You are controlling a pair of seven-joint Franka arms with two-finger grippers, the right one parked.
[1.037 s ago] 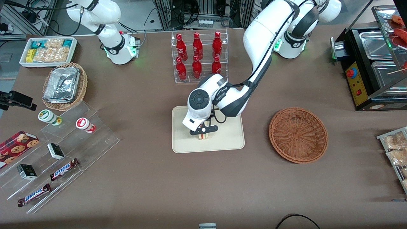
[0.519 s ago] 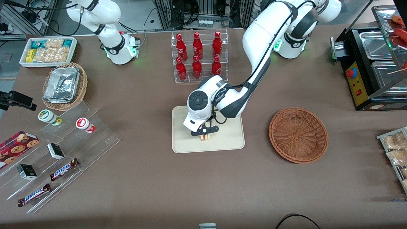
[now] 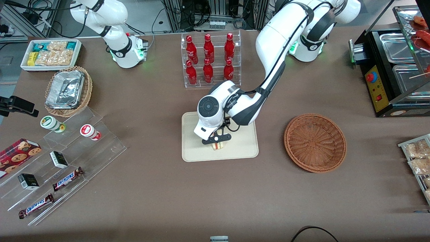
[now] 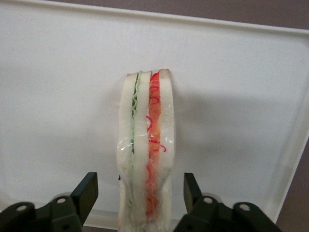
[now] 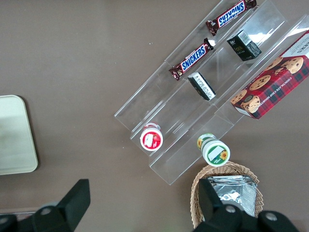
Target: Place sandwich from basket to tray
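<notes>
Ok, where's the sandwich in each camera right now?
Front view: sandwich stands on the tray, just under the gripper.
Left wrist view: sandwich between the open fingers, on the tray.
Right wrist view: not visible.
Shared landmark: the tray.

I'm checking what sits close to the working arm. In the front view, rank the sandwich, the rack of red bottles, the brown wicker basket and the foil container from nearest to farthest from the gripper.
1. Sandwich: on the tray, between the open gripper's fingers.
2. Rack of red bottles: farther from the camera than the tray.
3. Brown wicker basket: toward the working arm's end.
4. Foil container: toward the parked arm's end.
</notes>
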